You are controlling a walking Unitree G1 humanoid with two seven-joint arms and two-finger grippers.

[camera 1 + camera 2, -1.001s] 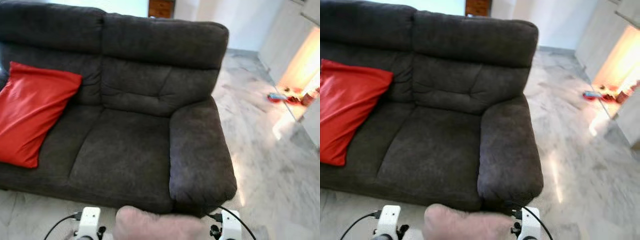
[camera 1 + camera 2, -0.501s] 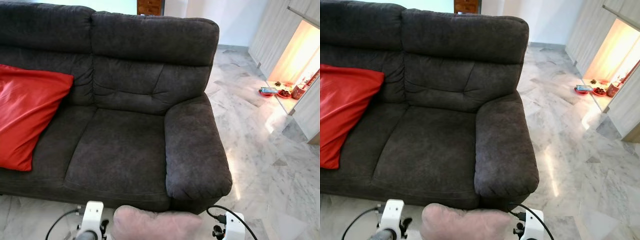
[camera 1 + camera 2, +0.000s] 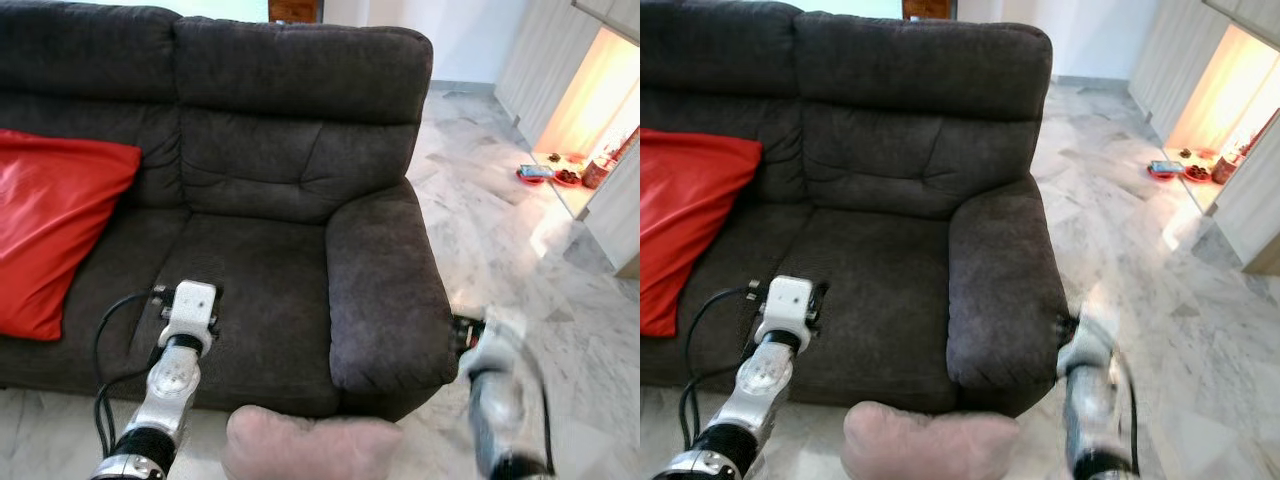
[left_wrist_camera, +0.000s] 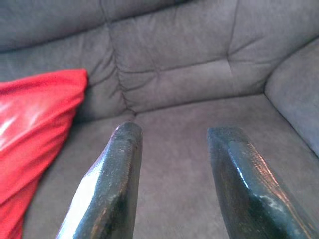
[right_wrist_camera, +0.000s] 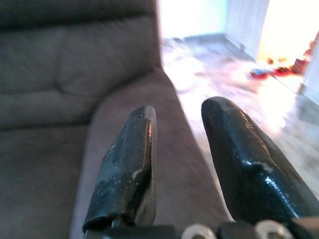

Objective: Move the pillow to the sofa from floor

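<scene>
A pale pinkish pillow (image 3: 310, 445) lies at the bottom edge of the eye views, just in front of the dark grey sofa (image 3: 300, 180). A red pillow (image 3: 55, 235) leans on the sofa's left seat. My left arm (image 3: 175, 360) is raised over the front of the seat cushion; the left gripper (image 4: 172, 132) is open with nothing between its fingers, pointing at the backrest. The blurred right arm (image 3: 495, 385) is up beside the sofa's armrest (image 3: 385, 280). By that armrest, the right gripper (image 5: 177, 112) is open and holds nothing.
Marble floor (image 3: 520, 250) stretches to the right of the sofa. Small objects (image 3: 545, 175) lie on the floor by a bright opening at the far right. Pale cabinet doors (image 3: 535, 50) stand behind them.
Both arms have lifted from the bottom edge; the left now reaches over the seat and the right moves up beside the armrest. The pinkish pillow stays low in view.
</scene>
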